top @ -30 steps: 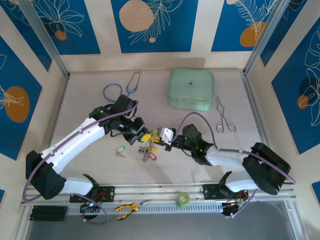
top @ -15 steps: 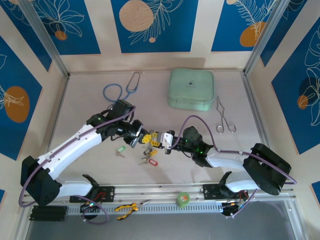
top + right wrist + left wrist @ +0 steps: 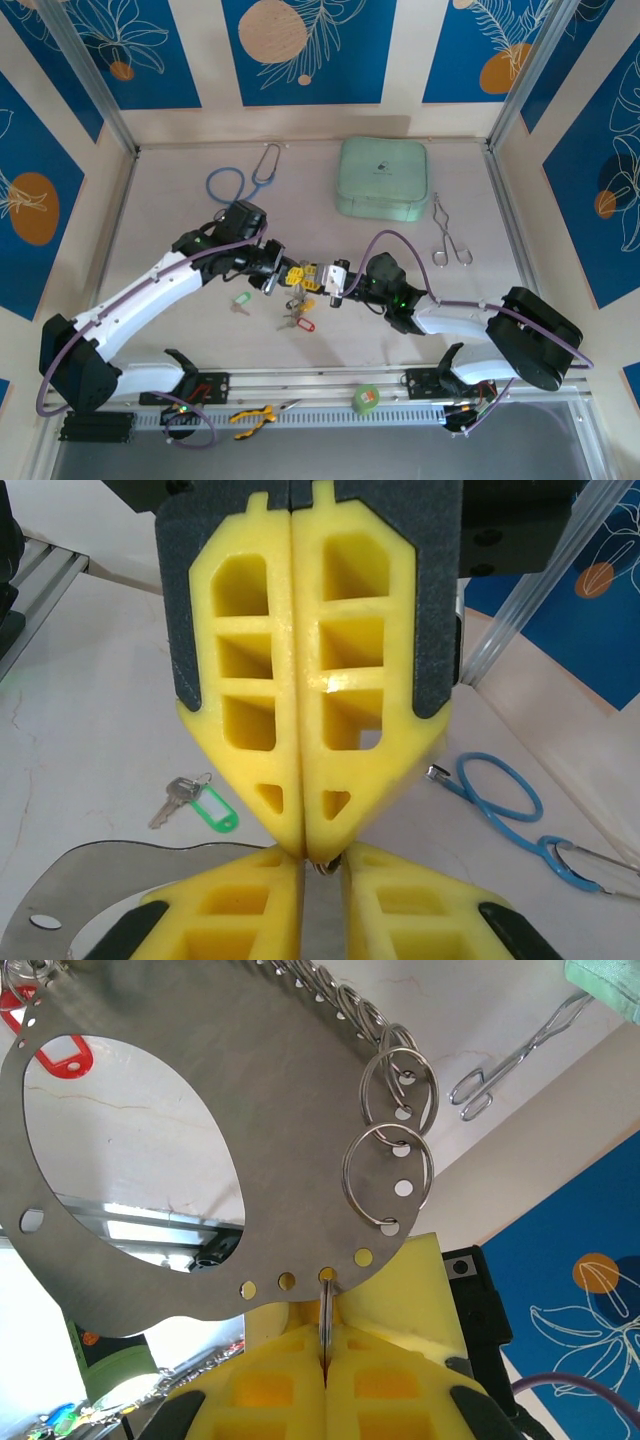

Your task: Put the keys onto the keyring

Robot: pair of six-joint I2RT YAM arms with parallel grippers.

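Observation:
The keyring (image 3: 250, 1080) is a flat silvery oval plate with a big hole and small rim holes carrying split rings (image 3: 388, 1175). My left gripper (image 3: 325, 1328) is shut on a small ring at the plate's near rim. In the right wrist view the left gripper (image 3: 305, 845) points down, tip to tip with my right gripper (image 3: 322, 878). The right jaws stand a narrow gap apart, with grey plate showing in the gap. A green-tagged key (image 3: 205, 805) lies on the table. A red-tagged key (image 3: 305, 325) hangs under the grippers (image 3: 310, 277).
A blue stethoscope (image 3: 240, 180) lies at the back left and a mint case (image 3: 382, 178) at the back middle. Metal forceps (image 3: 448, 235) lie to the right. A tape roll (image 3: 366, 398) and pliers (image 3: 255, 415) sit on the near rail.
The left gripper has turned a little and the two grippers have stayed tip to tip. The key bunch still hangs under the grippers. The right jaws have narrowed.

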